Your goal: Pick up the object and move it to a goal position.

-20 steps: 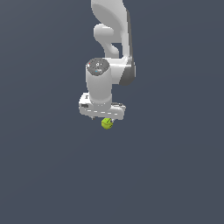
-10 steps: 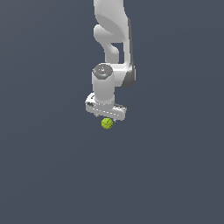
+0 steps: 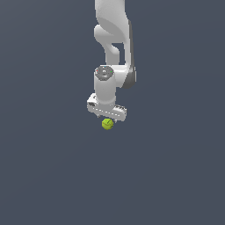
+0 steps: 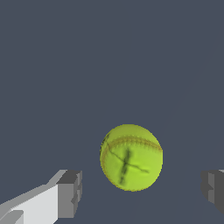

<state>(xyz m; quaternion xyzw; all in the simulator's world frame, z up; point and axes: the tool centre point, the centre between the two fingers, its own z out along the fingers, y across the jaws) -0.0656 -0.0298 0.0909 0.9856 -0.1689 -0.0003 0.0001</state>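
Observation:
The object, a small yellow-green ball (image 3: 107,124) with thin dark seam marks, lies on the dark grey floor directly under the white hand. In the wrist view the ball (image 4: 131,157) sits between my two fingers, with a gap on each side. One grey fingertip (image 4: 71,192) is beside it, the other fingertip (image 4: 213,187) farther off at the frame edge. My gripper (image 3: 107,121) is open and still above the ball, touching it on neither side. In the exterior view the fingertips peek out under the hand and the whole ball shows just below it.
The white arm (image 3: 113,39) rises straight up from the hand to the frame's top. A plain dark grey floor (image 3: 52,176) surrounds the ball, and nothing else shows.
The hand has shifted toward the exterior view's right and turned at the wrist, so it now sits centred over the ball. The ball has stayed where it was.

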